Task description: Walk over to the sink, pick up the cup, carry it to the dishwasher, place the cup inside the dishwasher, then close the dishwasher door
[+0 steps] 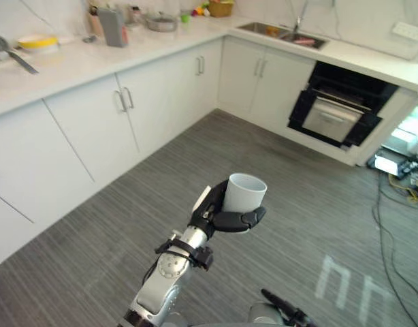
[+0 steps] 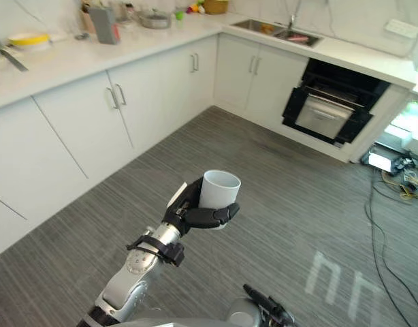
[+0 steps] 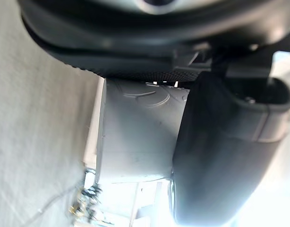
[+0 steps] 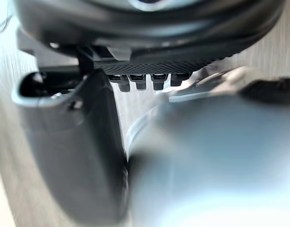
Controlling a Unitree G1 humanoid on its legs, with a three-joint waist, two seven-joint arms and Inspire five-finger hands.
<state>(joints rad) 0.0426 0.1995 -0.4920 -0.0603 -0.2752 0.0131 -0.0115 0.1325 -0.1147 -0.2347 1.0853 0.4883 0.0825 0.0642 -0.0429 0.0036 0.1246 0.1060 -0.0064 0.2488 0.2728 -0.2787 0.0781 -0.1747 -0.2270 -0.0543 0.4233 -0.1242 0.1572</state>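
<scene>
- My left hand (image 1: 219, 214) is curled round the cup (image 1: 244, 194): the thumb lies across the cup's lower front and the fingers wrap round behind it. My left wrist view shows the cup's wall pressed against the palm.
- The cup is held in the air in front of me, over the floor and touching nothing but the hand.
- My right hand (image 1: 284, 312) shows low at the near edge. It is open.
- The cup is plain and pale, and a little wider at the rim than at the base. It stands upright with its mouth up.
- The grey striped floor (image 1: 277, 157) lies open ahead, between me and the far corner.
- White cabinets (image 1: 127, 116) run along my left under a pale counter (image 1: 79, 61) and turn the corner to the far wall.
- The sink (image 1: 280, 33) is set into the counter past that corner.
- The dishwasher (image 1: 338, 112) is a dark opening just right of the sink and below the counter edge, well apart from the cup. Its door is tilted outward.
- Cables (image 1: 399, 177) trail across the floor on the far right, near the dishwasher's right side.
</scene>
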